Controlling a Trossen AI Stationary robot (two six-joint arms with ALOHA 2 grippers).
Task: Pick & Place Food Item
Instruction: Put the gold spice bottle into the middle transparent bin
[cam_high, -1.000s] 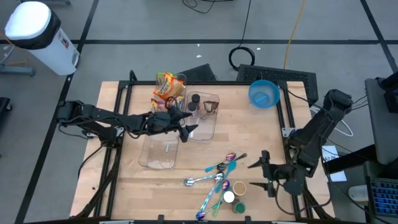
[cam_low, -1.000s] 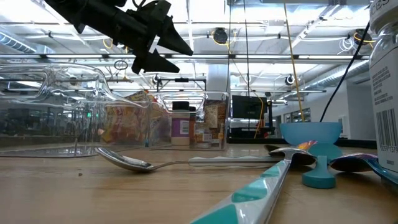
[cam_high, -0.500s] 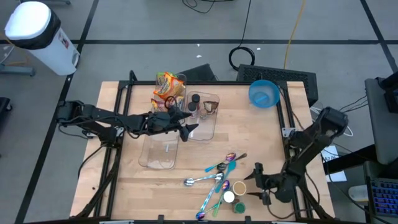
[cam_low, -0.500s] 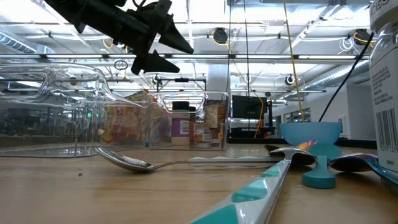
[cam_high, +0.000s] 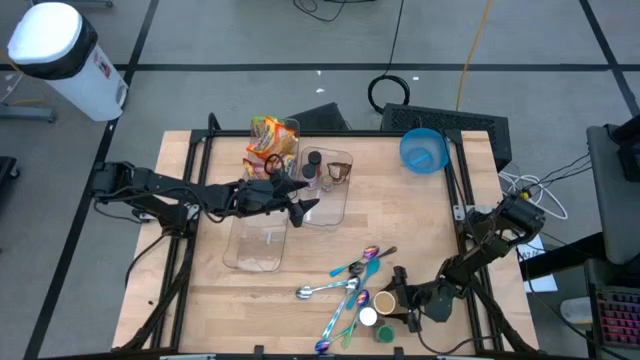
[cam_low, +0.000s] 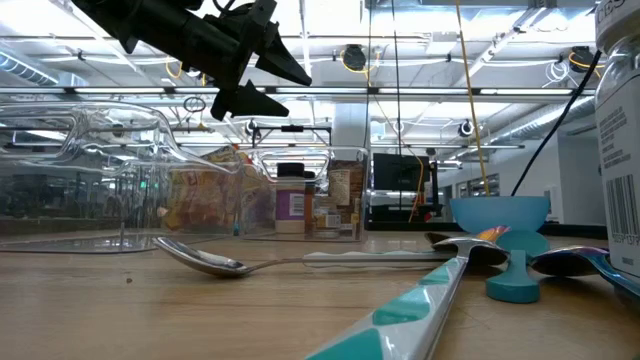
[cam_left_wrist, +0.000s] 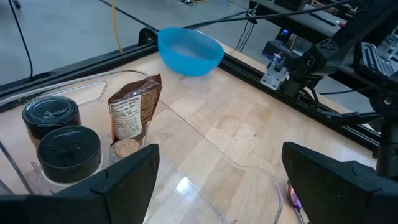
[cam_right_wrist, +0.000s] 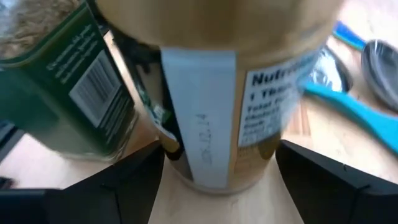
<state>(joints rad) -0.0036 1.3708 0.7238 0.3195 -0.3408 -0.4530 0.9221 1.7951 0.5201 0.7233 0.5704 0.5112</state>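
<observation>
At counter's near edge, right gripper (cam_high: 398, 300) sits low, jaws apart either side of tan jar (cam_right_wrist: 249, 93) beside green jar (cam_right_wrist: 68, 87), poised to clamp; left gripper (cam_high: 297, 203) waits, jaws apart, above clear bins (cam_high: 262, 245)

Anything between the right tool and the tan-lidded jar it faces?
Nothing. In the right wrist view the jar fills the frame just ahead of the open right tool; the high view shows no object between them.
</observation>
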